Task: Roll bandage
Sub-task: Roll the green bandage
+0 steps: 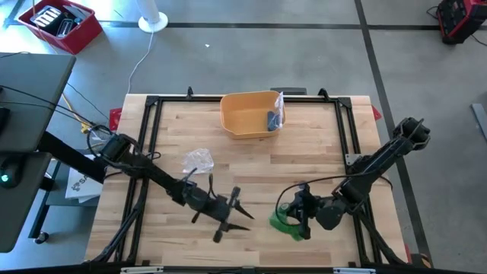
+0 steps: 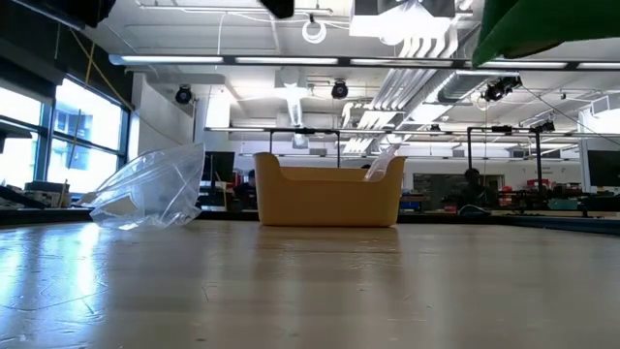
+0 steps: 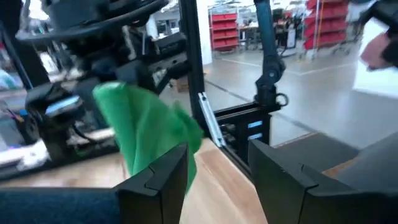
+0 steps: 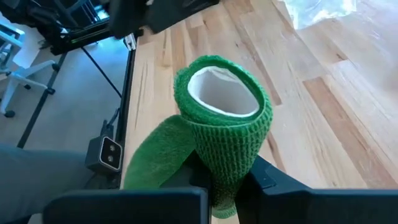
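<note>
Pale wooden planks make up the table (image 1: 251, 164), framed by a black rail and standing on a grey concrete floor. Near the front edge on the right side, the right gripper (image 4: 230, 186) is clamped on the green bandage (image 4: 222, 134), its two dark fingers pinching the lower part of the roll; the roll shows a white inner tube, and a loose green tail hangs off beside it. In the high view the bandage (image 1: 284, 221) sits at the tip of the right arm, above the boards. The left gripper (image 1: 237, 217) hovers just beside it toward the table's middle, its fingers partly open and holding nothing; through its wrist camera the green cloth (image 3: 146, 130) shows just beyond the open fingers. At the far edge of the table stands a yellow bin (image 1: 249, 114) with a small packet inside, and a crumpled clear plastic bag (image 1: 197, 160) lies on the boards left of centre.
</note>
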